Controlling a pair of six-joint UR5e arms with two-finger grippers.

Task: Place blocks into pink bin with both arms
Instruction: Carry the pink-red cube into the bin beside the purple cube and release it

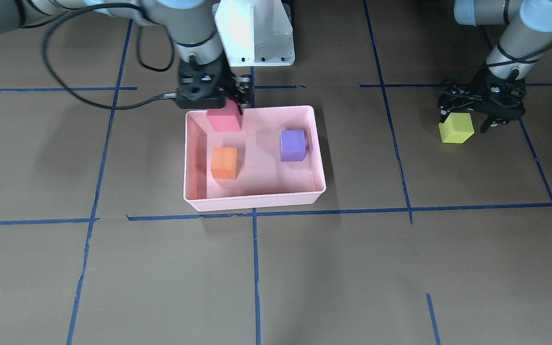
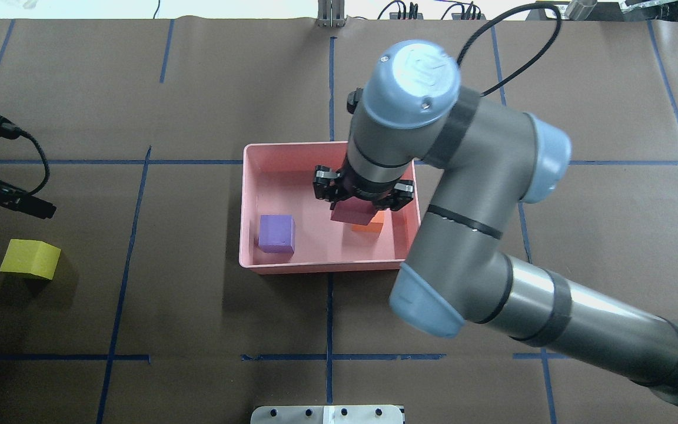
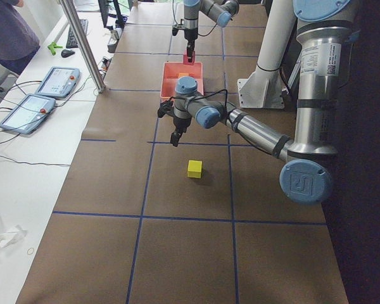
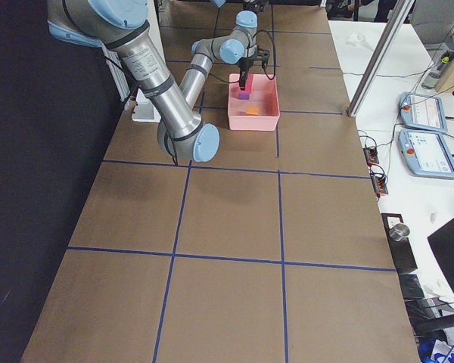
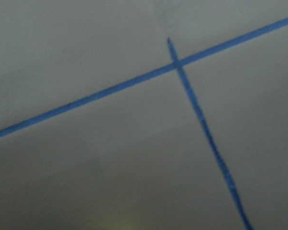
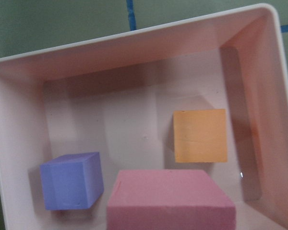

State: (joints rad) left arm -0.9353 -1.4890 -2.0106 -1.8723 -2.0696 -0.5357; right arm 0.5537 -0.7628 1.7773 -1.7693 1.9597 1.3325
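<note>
The bench is a long flat top covered in brown paper, marked off into large squares by blue tape lines. A pink bin sits flat on it about midway between the two ends, a little nearer the operators' edge than the robot's edge, with one of its long walls lying along a tape line. A yellow-green block lies on bare paper well apart from the bin, towards the robot's left end. A white base is bolted at the middle of the robot's edge.
</note>
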